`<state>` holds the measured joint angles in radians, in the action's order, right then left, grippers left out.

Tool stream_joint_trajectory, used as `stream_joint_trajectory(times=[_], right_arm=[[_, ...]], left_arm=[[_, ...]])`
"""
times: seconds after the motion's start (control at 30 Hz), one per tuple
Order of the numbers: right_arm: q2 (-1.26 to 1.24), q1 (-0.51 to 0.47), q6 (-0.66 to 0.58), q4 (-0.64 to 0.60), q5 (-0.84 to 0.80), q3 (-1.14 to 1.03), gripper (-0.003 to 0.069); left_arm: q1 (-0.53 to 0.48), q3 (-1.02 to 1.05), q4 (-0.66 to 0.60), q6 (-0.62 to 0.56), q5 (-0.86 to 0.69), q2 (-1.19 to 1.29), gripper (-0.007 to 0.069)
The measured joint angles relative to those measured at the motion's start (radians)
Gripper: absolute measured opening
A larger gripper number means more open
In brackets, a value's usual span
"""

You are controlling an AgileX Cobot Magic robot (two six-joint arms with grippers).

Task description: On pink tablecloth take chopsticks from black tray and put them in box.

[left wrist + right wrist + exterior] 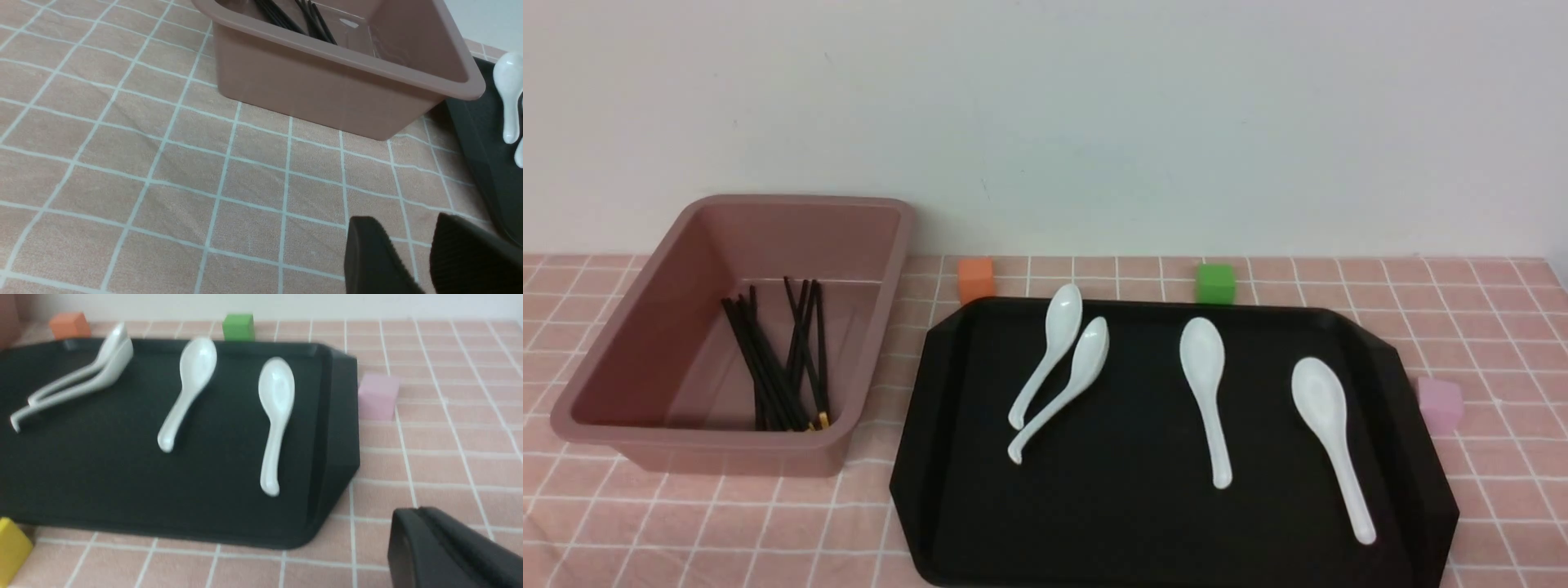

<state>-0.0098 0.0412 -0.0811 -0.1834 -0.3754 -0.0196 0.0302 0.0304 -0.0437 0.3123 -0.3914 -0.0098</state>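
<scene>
Finishing the transfer: no chopsticks left on the black tray [1143,523].
Left gripper [425,261] fingers narrowly parted, empty; right gripper [445,547] appears closed, empty. Tray holds four white ceramic spoons [1205,392]; chopsticks [776,367] lie bundled in the box [596,384]. Next move probably just retreat.

Black chopsticks [776,359] bundled inside dusty-pink box [629,351], beside black tray [1127,506].

pink tablecloth [1486,327] with white grid; black tray [1143,523]; white spoons [1205,392]; dusty-pink box [645,367]; black chopsticks [768,367]; orange cube [976,279], green cube [1215,282].
</scene>
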Motion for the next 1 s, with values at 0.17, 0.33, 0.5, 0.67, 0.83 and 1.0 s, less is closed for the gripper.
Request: stream_joint_trajectory(times=[0.17,0.33,0.5,0.67,0.83,1.0], right_arm=[[0.000,0.000,0.000,-0.018,-0.022,0.005,0.0000],[0.000,0.000,0.000,-0.019,-0.025,0.006,0.0003],[0.000,0.000,-0.001,-0.019,-0.026,0.006,0.0006],[0.000,0.000,-0.001,-0.019,-0.026,0.006,0.0011],[0.000,0.000,-0.001,-0.019,-0.026,0.006,0.0012],[0.000,0.000,-0.001,-0.019,-0.026,0.006,0.0014]], left_arm=[[0.000,0.000,0.000,0.000,0.000,0.000,0.0239],[0.000,0.000,0.000,0.000,0.000,0.000,0.0239],[0.000,0.000,0.000,0.000,0.000,0.000,0.0239],[0.000,0.000,0.000,0.000,0.000,0.000,0.0239],[0.000,0.000,0.000,0.000,0.000,0.000,0.0239],[0.000,0.000,0.000,0.000,0.000,0.000,0.0239]])
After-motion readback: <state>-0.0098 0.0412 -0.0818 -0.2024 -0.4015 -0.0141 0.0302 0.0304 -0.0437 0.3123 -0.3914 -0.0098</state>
